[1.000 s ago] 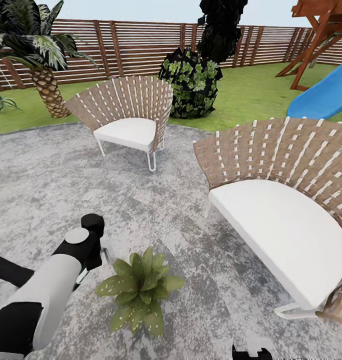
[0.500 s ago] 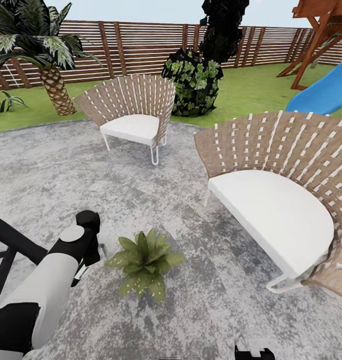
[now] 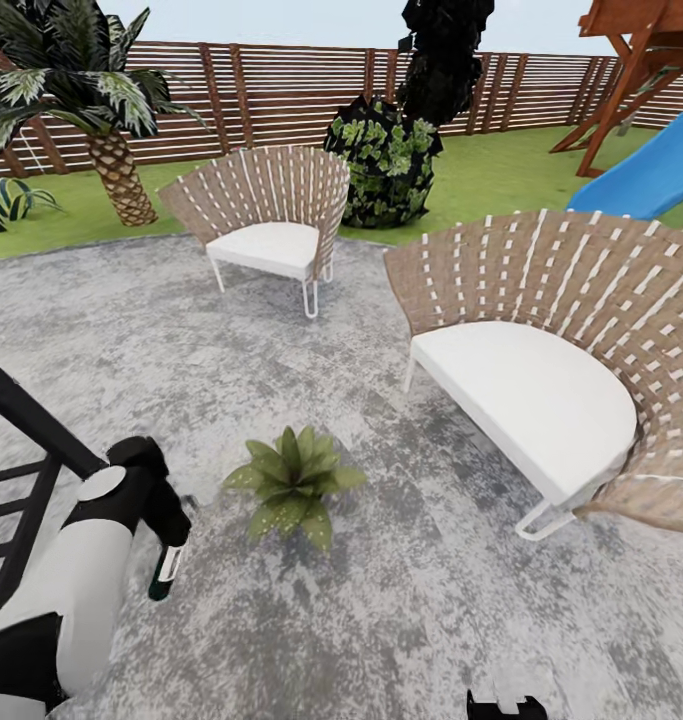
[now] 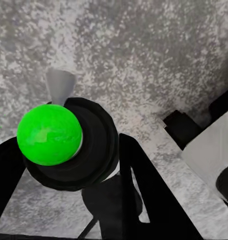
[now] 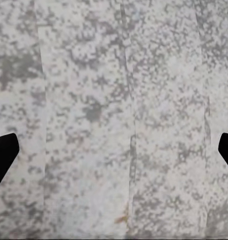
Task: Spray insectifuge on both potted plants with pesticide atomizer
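Your left pincer (image 3: pixel 166 545) grips the pesticide atomizer (image 3: pixel 164 568), hanging beside the potted plant (image 3: pixel 291 483) on the stone patio (image 3: pixel 401 600). Swing its nozzle, probably facing down, over the leaves. Your right pincer (image 5: pixel 114 150) is spread wide.

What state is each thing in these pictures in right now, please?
Left gripper: shut on the spray bottle.
Spray bottle: held, hanging beside the plant.
Right gripper: open, nothing between its fingers, above the patio.
Potted plant: upright on the patio, untouched.
Near chair: upright, seat bare.
Far chair: upright, seat bare.
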Available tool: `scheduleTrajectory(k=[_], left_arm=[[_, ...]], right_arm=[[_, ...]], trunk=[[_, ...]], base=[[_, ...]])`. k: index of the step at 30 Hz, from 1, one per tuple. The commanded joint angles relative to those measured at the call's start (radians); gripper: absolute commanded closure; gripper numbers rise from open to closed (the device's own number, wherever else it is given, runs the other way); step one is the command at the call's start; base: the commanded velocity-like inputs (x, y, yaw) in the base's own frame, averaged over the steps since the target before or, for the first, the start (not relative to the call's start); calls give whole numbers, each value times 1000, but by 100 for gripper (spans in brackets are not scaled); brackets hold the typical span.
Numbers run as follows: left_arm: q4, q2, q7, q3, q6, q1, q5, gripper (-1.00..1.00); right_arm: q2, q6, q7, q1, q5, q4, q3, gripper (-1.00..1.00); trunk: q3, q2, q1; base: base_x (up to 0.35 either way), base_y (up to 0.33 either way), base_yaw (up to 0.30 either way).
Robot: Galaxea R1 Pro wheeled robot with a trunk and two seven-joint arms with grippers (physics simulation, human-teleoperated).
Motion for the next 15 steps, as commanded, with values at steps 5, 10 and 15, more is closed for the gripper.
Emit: scheduleTrajectory(k=[5, 10, 15], left_arm=[[-7, 2, 39, 91, -151, 98, 152, 100], [4, 3, 156, 126, -379, 215, 335, 100], [39, 3, 196, 131, -543, 267, 381, 100]], right_arm=[[-3, -1, -6, -1, 8, 1, 0, -100], [-5, -2, -1, -1, 29, -5, 4, -100], [-5, -2, 48, -1, 170, -68, 61, -100]], trunk=[[-1, 0, -1], [-1, 0, -1], [-1, 0, -1]], base=[[-337, 0, 0], [-240, 0, 0], [-28, 0, 0]])
